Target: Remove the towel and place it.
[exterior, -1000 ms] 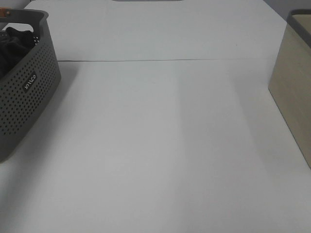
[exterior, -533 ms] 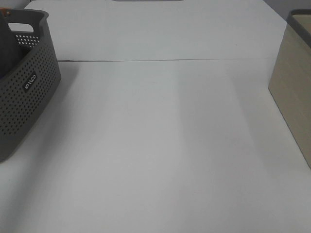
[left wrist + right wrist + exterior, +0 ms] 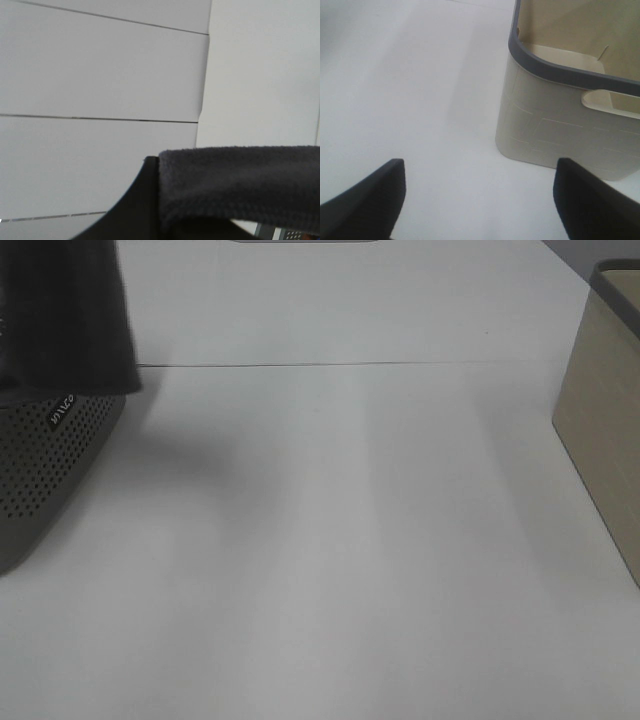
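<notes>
Towel (image 3: pixel 62 318), earlier inside, now aloft over grey basket (image 3: pixel 48 462).

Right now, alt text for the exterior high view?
A dark grey towel hangs at the top left, hiding the upper part of a grey perforated basket at the left edge. A white table fills the rest, with a beige bin cut off at the right edge.

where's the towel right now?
Far left of the exterior high view: the towel hangs over the grey basket, hiding its rim.
</notes>
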Motion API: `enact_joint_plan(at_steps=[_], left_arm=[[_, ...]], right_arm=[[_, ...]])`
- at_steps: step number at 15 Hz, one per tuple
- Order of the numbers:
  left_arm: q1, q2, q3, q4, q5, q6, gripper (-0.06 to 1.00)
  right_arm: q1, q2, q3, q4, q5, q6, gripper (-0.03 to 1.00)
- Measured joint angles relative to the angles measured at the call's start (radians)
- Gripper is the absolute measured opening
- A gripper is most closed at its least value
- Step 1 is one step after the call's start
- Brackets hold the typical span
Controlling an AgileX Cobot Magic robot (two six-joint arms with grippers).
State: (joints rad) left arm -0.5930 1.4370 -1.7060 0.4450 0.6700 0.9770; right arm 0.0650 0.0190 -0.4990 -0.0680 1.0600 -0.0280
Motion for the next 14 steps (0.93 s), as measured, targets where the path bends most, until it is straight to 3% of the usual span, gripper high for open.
enact_joint_plan(at_steps=[3, 7, 9, 12, 14], left_arm=[[-0.063, 0.105, 0.0, 0.015, -0.001, -0.016, 0.0], [-0.121, 0.179, -0.001, 0.038, -0.016, -0.107, 0.0], [-0.137, 0.203, -0.012, 0.038, -0.018, -0.154, 0.0], [-0.137, 0.209, -0.014, 0.039, -0.031, -0.19, 0.0], [-0.137, 0.209, -0.014, 0.039, -0.037, -0.226, 0.0]], right_arm=[[0.0, 0.097, -0.009, 0.052, -0.01, -0.031, 0.79], [0.0, 0.297, -0.022, 0.324, -0.242, -0.168, 0.79], [0.0, 0.447, -0.022, 0.495, -0.367, -0.306, 0.79], [0.0, 0.606, -0.022, 0.675, -0.456, -0.494, 0.79], [0.0, 0.731, -0.022, 0.879, -0.495, -0.703, 0.79]])
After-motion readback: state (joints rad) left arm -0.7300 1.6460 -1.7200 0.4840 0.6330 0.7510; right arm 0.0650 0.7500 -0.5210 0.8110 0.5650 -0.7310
